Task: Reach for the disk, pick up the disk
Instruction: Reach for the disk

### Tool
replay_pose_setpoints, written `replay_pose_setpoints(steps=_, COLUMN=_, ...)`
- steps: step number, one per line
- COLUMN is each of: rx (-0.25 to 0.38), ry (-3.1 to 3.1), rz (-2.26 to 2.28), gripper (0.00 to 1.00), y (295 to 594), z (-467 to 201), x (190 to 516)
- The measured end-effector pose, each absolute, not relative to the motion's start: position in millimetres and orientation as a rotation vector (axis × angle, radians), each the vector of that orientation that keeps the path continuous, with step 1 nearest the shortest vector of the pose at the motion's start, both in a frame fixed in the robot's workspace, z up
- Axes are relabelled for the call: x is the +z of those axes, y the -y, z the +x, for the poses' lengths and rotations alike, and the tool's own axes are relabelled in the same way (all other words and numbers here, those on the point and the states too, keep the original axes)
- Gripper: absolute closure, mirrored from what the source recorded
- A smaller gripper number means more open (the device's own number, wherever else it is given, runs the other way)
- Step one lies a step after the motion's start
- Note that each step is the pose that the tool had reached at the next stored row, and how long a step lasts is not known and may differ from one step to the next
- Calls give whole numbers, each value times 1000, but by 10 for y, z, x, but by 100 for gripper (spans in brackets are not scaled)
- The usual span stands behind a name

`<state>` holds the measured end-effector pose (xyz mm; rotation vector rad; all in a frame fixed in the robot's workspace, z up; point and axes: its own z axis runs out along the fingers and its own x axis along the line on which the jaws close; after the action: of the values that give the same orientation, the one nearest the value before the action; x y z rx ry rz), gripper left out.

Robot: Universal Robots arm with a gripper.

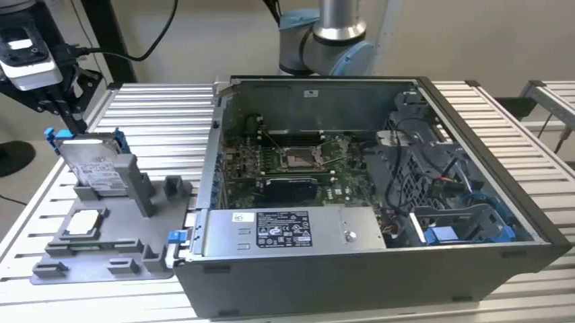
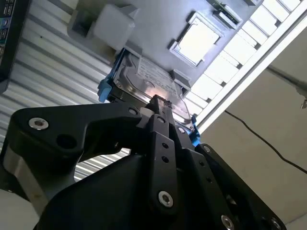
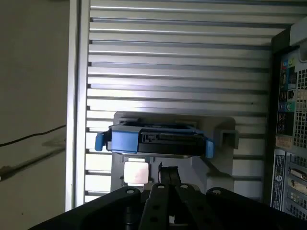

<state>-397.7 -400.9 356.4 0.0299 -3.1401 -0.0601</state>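
The disk (image 1: 94, 165) stands upright on its edge in the grey plastic fixture (image 1: 99, 249) at the exterior view's left. It is silver-grey with a white label and blue rails. In the first wrist view the disk (image 3: 158, 141) shows edge-on, in the second wrist view the disk (image 2: 144, 81) shows its face. My gripper (image 1: 70, 121) hangs just over the disk's upper corner, by the blue rail. Both wrist views show the black fingers drawn together, gripper (image 2: 157, 101) and gripper (image 3: 168, 171), with nothing between them and the disk a short way beyond the tips.
An open computer case (image 1: 359, 269) takes up the middle and the exterior view's right, with a silver box (image 1: 279, 232) at its front. The fixture has upright posts (image 1: 144, 192) beside the disk and a pale square part (image 1: 83, 222) lying flat. The slatted table (image 1: 161, 114) lies around them.
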Motion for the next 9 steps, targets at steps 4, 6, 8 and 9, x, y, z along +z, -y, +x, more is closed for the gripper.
replay_pose_setpoints(steps=4, rx=-60, ry=3140, rz=30, gripper=100, y=3961, z=-3979, x=3564)
replay_pose_setpoints(steps=6, rx=-60, ry=3140, rz=30, gripper=100, y=3919, z=-3984, x=3564)
replay_pose_setpoints(steps=8, rx=-60, ry=3140, rz=30, gripper=100, y=3832, z=-4004, x=3563)
replay_pose_setpoints(steps=9, rx=-60, ry=3140, rz=30, gripper=100, y=3797, z=-4020, x=3562)
